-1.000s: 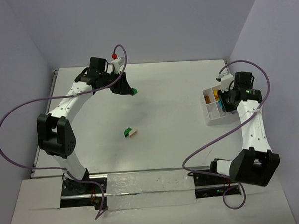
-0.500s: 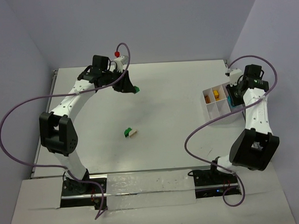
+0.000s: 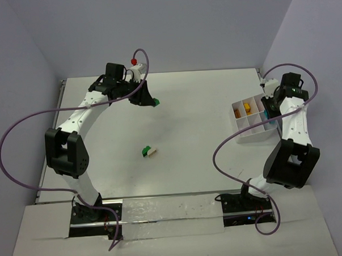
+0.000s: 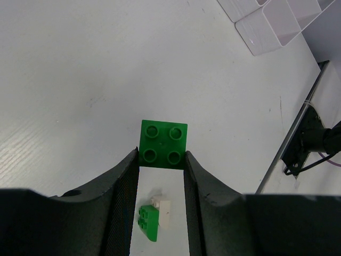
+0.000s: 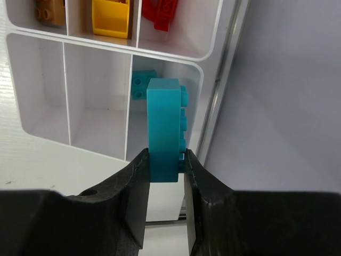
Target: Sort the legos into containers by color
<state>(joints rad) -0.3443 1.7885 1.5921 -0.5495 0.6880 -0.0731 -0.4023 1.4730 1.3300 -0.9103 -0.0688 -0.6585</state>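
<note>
Swung right jaws out over tray (image 5: 129, 101) at right desk (image 3: 204, 104) edge, gripping teal brick (image 5: 164, 122). Left jaws unmoved near far edge, gripping green brick (image 4: 163, 143).

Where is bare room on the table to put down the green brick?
Bare: the table between the left gripper and the tray, and left of the green and white bricks. Crowded: the tray corner, where the right gripper holds a teal brick.

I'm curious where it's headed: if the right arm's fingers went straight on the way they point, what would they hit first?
Likely the white tray: the held teal brick in the right gripper would reach the end compartment, where a loose teal brick lies. Depth is hard to judge.
</note>
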